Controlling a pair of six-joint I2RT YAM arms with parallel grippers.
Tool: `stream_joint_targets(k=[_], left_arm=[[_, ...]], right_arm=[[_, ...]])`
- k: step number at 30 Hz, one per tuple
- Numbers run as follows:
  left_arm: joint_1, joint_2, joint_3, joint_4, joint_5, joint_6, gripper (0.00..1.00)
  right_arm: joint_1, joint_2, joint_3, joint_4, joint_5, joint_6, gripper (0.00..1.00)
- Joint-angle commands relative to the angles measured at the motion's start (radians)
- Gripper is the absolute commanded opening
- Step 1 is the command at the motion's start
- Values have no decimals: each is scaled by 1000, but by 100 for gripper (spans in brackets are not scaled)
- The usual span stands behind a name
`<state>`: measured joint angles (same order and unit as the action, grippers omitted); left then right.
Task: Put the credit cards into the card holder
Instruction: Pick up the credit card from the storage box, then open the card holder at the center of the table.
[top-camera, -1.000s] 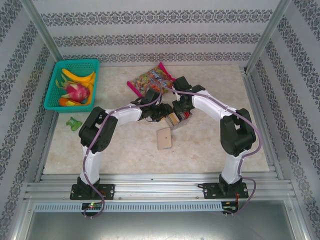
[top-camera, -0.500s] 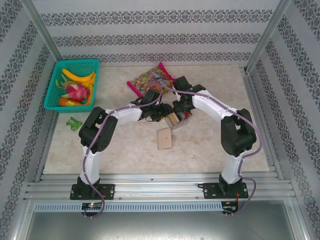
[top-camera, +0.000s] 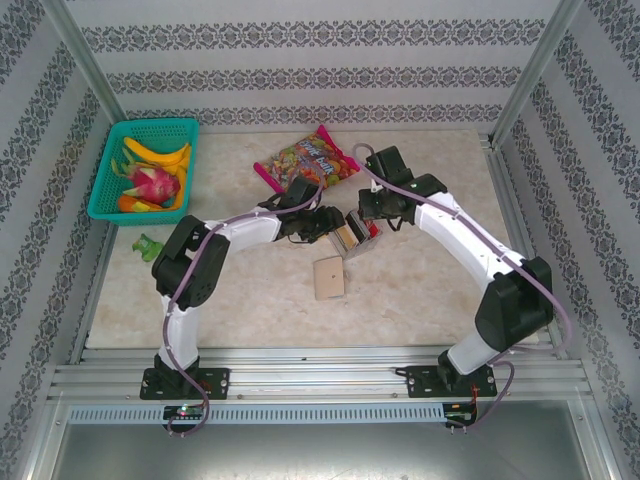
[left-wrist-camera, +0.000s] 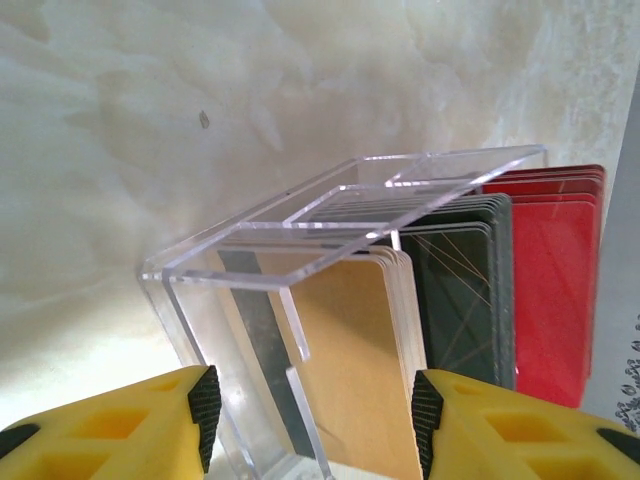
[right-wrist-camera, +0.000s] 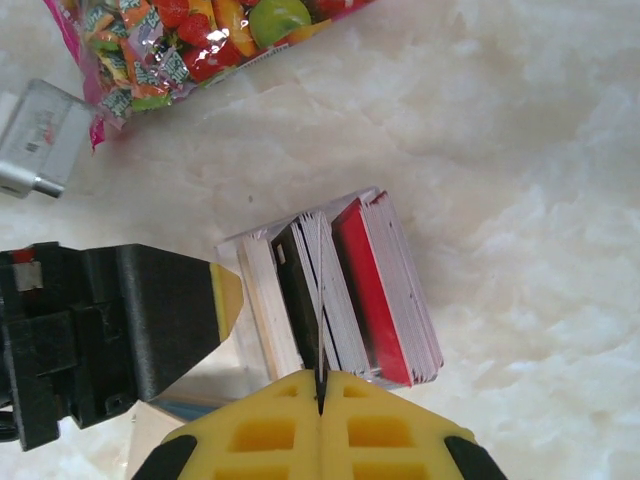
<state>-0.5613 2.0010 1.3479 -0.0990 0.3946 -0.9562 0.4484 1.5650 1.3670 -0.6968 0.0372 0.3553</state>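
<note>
The credit cards stand in tan (left-wrist-camera: 355, 370), dark (left-wrist-camera: 462, 285) and red (left-wrist-camera: 550, 290) stacks inside a clear plastic rack (top-camera: 350, 237), mid-table. My right gripper (right-wrist-camera: 320, 378) hangs just above the dark stack (right-wrist-camera: 298, 290), shut on one thin card seen edge-on. My left gripper (left-wrist-camera: 316, 420) straddles the rack's left end. One pad (left-wrist-camera: 205, 415) is against the clear wall and the other against the tan cards' edge. The card holder (top-camera: 328, 277), a flat tan wallet, lies on the table just in front of the rack.
A colourful candy bag (top-camera: 305, 158) lies behind the rack. A green basket of fruit (top-camera: 145, 170) sits at the far left, with a small green item (top-camera: 150, 247) in front of it. Bare marble table lies to the right.
The right arm's elbow swung out to the right and its wrist rose away from the candy bag, jaws shut on a card. The left arm stayed at the rack.
</note>
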Motion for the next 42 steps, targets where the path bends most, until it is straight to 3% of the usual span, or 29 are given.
stream_joint_targets(k=[1,6,18,24,31,42], left_arm=[[9,-90,-39,-30,-33,41,57],[8,-200,-131,-72,-82,94,60],[9,-420,-399,-89,-101,108,66],[9,-419,-405,-90,-98,102,66],[8,-399,-385,-95,-89,102,66],[8,-380,-382,-98,-76,102,66]], right_arm=[[-12,-68,-60,32,-42,108,0],[-2,-169,-201,121,-109,238,0],[171,-281,-496,270,-106,354,0],[257,-303,-505,274,-15,381,0],[302,-216,-458,232,49,376,0],[305,-196,-475,198,110,375,0]])
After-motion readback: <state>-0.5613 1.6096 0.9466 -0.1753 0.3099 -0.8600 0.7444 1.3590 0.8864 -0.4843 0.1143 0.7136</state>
